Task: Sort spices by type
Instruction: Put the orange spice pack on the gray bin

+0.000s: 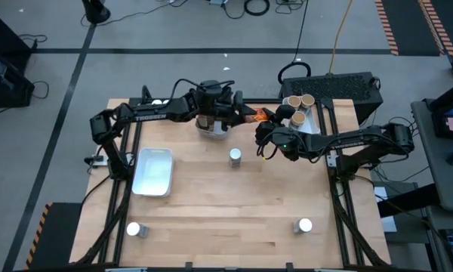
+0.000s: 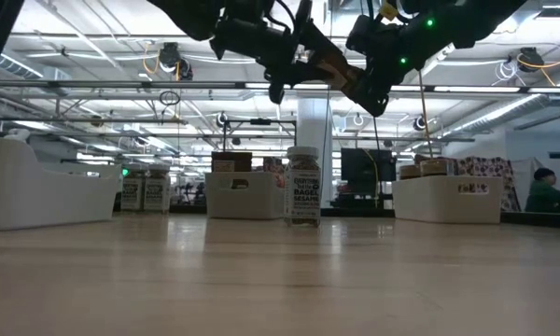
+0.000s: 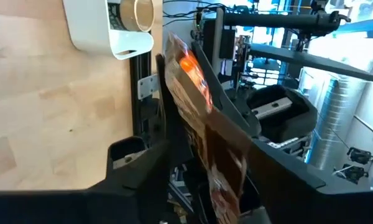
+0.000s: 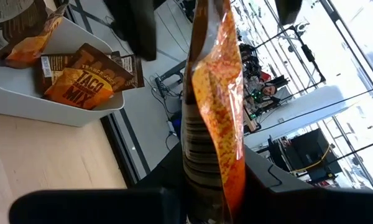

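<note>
A brown and orange spice packet (image 4: pixel 214 106) hangs in the air at the table's far middle, with my right gripper (image 4: pixel 214 168) shut on it. My left gripper (image 3: pixel 177 56) comes from the left and stands open, one finger on each side of the packet's free end (image 3: pixel 199 118). I cannot tell whether those fingers touch it. Under my left gripper a white tray (image 4: pixel 62 102) holds more packets (image 4: pixel 81 81). Tan-topped tubs (image 1: pixel 298 100) stand in a tray at the far right. A white-capped jar (image 1: pixel 235 156) stands upright mid-table. My right gripper pinches one end of the packet (image 4: pixel 211 155) between its two fingers. The fingers come nearly level from the table's right. The packet sticks out beyond them toward my left gripper, edge-on, clear of the table and of both trays.
An empty white tray (image 1: pixel 155 170) lies at the left. Jars stand at the near left (image 1: pixel 136 229), near right (image 1: pixel 303 225) and far left (image 1: pixel 157 102). The tub tray (image 3: pixel 105 31) sits close to both grippers. The wooden middle and near part of the table has open room.
</note>
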You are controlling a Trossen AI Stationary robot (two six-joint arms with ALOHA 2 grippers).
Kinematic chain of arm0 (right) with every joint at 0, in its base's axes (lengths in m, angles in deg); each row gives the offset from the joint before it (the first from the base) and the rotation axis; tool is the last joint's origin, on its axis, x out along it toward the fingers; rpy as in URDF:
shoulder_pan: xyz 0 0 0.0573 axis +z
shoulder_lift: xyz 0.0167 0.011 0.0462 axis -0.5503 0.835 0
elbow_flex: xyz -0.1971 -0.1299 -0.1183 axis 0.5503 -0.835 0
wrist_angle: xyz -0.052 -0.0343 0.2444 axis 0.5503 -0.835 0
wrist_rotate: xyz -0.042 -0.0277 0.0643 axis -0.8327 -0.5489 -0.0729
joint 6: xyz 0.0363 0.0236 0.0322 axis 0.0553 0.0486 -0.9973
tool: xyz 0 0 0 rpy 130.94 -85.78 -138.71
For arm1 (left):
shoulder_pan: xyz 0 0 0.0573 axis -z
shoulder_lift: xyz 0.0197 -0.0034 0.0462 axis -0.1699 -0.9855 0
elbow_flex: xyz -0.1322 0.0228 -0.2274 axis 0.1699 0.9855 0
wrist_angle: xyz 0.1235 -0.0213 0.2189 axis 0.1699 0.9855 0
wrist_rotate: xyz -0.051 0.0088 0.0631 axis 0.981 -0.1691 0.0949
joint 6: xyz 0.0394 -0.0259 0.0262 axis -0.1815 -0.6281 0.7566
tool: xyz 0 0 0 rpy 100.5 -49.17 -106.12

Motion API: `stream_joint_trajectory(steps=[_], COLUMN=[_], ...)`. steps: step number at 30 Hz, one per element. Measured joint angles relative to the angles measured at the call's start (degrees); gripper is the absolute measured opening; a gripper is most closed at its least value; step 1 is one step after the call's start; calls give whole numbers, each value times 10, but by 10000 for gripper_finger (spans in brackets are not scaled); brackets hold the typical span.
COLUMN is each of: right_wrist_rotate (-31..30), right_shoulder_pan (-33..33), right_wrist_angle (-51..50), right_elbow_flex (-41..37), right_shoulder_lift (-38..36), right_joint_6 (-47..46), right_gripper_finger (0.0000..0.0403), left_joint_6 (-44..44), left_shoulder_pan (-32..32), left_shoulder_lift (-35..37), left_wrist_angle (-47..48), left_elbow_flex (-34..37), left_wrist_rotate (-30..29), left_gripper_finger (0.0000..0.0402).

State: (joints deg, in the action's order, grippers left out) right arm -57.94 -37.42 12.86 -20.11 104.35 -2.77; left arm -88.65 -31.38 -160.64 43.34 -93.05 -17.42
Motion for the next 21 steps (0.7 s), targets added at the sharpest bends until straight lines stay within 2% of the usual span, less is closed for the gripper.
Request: stream_joint_trajectory(steps=[6, 11, 12, 16, 21], right_wrist_rotate=[1, 16, 17, 19, 23], right_shoulder_pan=[0, 0, 0, 0, 0], right_wrist_angle=[0, 0, 1, 0, -9], right_elbow_flex=[0, 0, 0, 1, 14], right_shoulder_lift=[0, 0, 0, -1, -7], right_joint_6=[0, 2, 2, -1, -1], right_gripper_finger=[70, 76, 79, 99, 148], left_joint_6=[9, 25, 30, 33, 34], left_shoulder_pan=[0, 0, 0, 0, -2], left_shoulder_lift=[0, 0, 0, 0, 0], left_wrist_angle=[0, 0, -3, -10, -14], left_elbow_flex=[0, 0, 0, 0, 0], left_wrist_rotate=[0, 1, 2, 6, 9], left_gripper_finger=[130, 24, 13, 6, 4])
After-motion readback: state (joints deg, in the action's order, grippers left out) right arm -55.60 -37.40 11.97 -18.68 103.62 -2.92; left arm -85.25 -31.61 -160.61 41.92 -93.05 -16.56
